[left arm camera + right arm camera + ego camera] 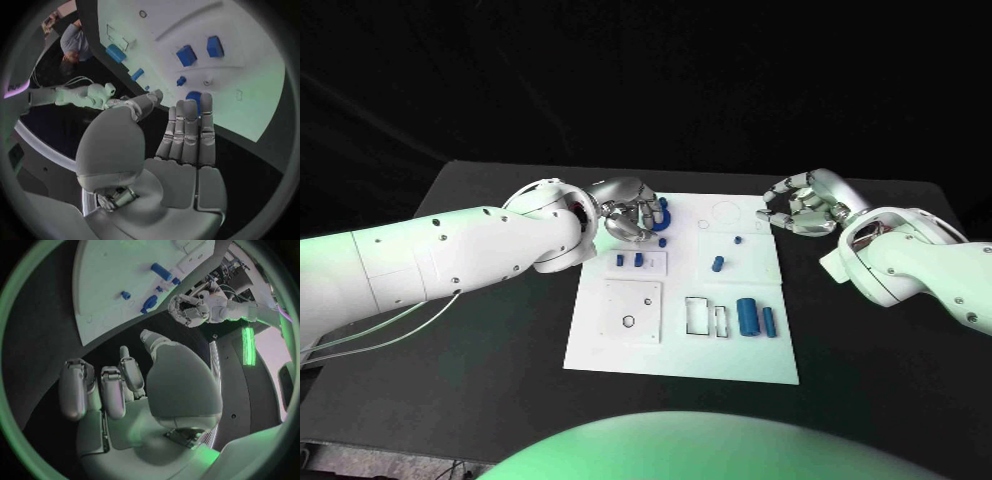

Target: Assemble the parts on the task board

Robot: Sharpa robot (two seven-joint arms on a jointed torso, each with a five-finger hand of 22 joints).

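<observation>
Black table [488, 350], white task board [682, 362] dead centre, small blue parts [749, 317] scattered across it. Left hand [629, 210] hovers over the board's far-left corner, fingers straight, holding nothing. Right hand [803, 205] waits off the far-right edge, fingers loosely curled, empty. Best approach: drop straight onto one piece, pinch squarely.

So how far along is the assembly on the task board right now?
Early, by the look of it. Blue parts lie loose on the task board: two large cylinders, a ring and several small pieces. The left hand hovers over the board's far left corner by a blue ring, apparently holding nothing. The right hand waits off the board's far right edge. Nearly all remains.
</observation>
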